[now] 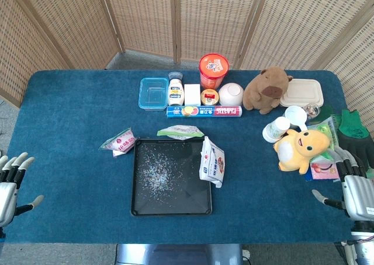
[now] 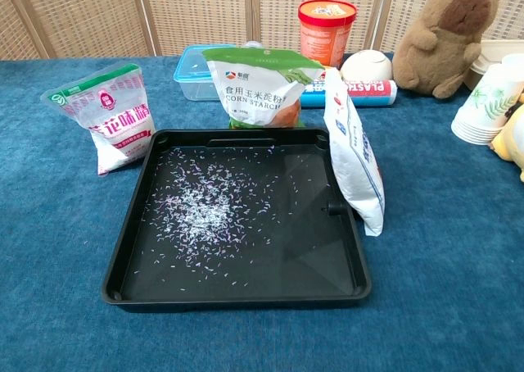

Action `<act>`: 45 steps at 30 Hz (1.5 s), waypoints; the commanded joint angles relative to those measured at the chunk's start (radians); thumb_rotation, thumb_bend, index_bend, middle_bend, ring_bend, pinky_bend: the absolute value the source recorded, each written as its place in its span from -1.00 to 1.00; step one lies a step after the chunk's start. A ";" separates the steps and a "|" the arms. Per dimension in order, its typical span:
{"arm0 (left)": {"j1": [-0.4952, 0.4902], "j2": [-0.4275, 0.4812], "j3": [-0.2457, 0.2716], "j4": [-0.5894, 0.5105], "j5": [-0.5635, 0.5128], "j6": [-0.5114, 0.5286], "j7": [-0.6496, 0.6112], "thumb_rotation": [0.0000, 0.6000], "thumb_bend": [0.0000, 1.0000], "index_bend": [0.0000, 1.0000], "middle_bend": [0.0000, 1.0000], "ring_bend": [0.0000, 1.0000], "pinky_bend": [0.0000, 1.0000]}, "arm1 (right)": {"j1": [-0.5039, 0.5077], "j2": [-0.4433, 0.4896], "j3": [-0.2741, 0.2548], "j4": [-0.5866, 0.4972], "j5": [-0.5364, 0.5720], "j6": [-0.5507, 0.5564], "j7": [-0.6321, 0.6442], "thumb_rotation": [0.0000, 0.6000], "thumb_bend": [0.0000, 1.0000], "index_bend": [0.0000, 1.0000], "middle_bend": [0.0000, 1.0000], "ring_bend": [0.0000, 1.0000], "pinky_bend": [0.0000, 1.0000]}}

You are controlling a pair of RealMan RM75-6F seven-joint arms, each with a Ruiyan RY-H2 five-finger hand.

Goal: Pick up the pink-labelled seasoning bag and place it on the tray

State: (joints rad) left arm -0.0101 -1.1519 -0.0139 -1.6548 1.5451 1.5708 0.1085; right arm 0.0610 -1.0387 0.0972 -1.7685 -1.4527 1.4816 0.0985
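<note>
Left hand [image 1: 11, 186] and right hand [image 1: 350, 186] hover empty, fingers apart, at the blue desk's [image 1: 70, 113] edges. Small soft white plastic seasoning bag with pink label [image 2: 110, 118] stands just left of the speckled black tray [image 2: 237, 294]; likely light, crinkly, best pinched across its middle.

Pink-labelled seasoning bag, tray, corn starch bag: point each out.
pink-labelled seasoning bag [image 2: 115, 118], chest view, on its pink front label.
tray [image 2: 237, 297], chest view, on its near rim.
corn starch bag [image 2: 260, 87], chest view, on its printed front.
</note>
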 commanded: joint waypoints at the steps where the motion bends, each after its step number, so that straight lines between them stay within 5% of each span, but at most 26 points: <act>1: -0.002 0.000 0.001 0.001 -0.001 -0.005 -0.004 1.00 -1.00 -0.86 -0.83 -0.86 -0.96 | -0.001 0.001 0.000 -0.001 0.000 0.000 0.000 1.00 -1.00 -1.00 -1.00 -0.98 -1.00; 10: -0.030 0.007 -0.012 0.014 -0.020 -0.056 -0.101 1.00 -1.00 -0.86 -0.85 -0.86 -0.96 | 0.002 0.004 -0.002 -0.002 0.005 -0.012 0.006 1.00 -1.00 -1.00 -1.00 -0.98 -1.00; 17: -0.097 -0.056 -0.038 0.127 -0.018 -0.142 -0.439 1.00 -1.00 -0.86 -0.85 -0.86 -0.96 | 0.009 0.001 -0.004 -0.003 0.011 -0.029 -0.001 1.00 -1.00 -1.00 -1.00 -0.98 -1.00; 26: -0.196 -0.319 -0.113 0.405 -0.071 -0.217 -0.731 1.00 -1.00 -0.86 -0.85 -0.86 -0.96 | 0.013 0.001 -0.005 -0.004 0.011 -0.036 0.003 1.00 -1.00 -1.00 -1.00 -0.98 -1.00; 45: -0.349 -0.475 -0.173 0.532 -0.165 -0.394 -0.655 1.00 -1.00 -0.86 -0.85 -0.86 -0.96 | 0.011 0.011 0.001 0.003 0.019 -0.034 0.037 1.00 -1.00 -1.00 -1.00 -0.98 -1.00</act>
State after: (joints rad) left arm -0.3490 -1.6136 -0.1811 -1.1345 1.3877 1.1843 -0.5544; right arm 0.0725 -1.0276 0.0979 -1.7652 -1.4340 1.4478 0.1351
